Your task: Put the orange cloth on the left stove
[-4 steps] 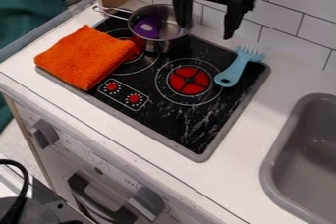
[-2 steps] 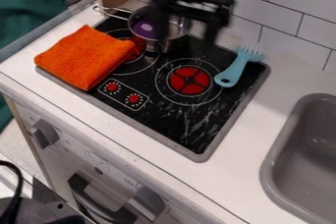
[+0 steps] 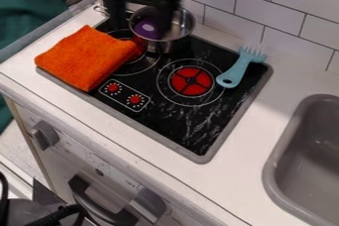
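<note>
My gripper (image 3: 140, 24) hangs at the upper left, over the back of the cooktop and partly in front of the pot, its two fingers spread apart with nothing between them. The folded orange cloth (image 3: 83, 57) lies at the cooktop's left, partly on the black glass and partly on the white counter, below and left of the gripper. Its right corner covers part of the left stove burner (image 3: 140, 62), whose rings show beside it.
A metal pot (image 3: 173, 34) with a purple object (image 3: 148, 28) inside stands at the cooktop's back. A light-blue fork-like utensil (image 3: 240, 67) lies right of the right burner (image 3: 192, 81). The grey sink (image 3: 281, 166) is at the right, with a tiled wall behind.
The gripper has moved left across the back of the cooktop, from right of the pot to its left side. The cloth, pot and utensil have stayed in place.
</note>
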You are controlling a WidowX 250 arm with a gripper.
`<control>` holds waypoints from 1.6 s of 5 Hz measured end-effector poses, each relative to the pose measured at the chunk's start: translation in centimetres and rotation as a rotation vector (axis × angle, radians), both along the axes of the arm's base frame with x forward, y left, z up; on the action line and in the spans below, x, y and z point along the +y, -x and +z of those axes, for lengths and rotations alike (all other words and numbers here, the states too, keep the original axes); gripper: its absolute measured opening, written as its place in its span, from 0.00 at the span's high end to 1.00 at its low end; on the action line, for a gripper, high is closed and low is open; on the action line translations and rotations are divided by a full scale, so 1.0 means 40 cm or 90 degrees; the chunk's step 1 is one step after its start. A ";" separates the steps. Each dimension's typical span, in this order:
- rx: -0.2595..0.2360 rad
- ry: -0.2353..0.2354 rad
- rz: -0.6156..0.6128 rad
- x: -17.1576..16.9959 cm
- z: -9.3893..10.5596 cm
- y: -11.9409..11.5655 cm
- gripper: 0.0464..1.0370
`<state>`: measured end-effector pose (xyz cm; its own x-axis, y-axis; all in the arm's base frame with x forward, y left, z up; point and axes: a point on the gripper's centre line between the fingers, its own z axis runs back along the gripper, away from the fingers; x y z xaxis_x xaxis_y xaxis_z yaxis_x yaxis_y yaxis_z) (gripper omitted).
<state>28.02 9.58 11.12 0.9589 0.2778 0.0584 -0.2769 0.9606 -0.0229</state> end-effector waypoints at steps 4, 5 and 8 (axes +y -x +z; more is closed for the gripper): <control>-0.056 -0.071 -0.144 0.128 -0.077 0.037 0.03; -0.010 -0.109 -0.117 0.158 -0.096 0.057 0.03; 0.035 -0.074 -0.044 0.183 -0.166 0.083 0.03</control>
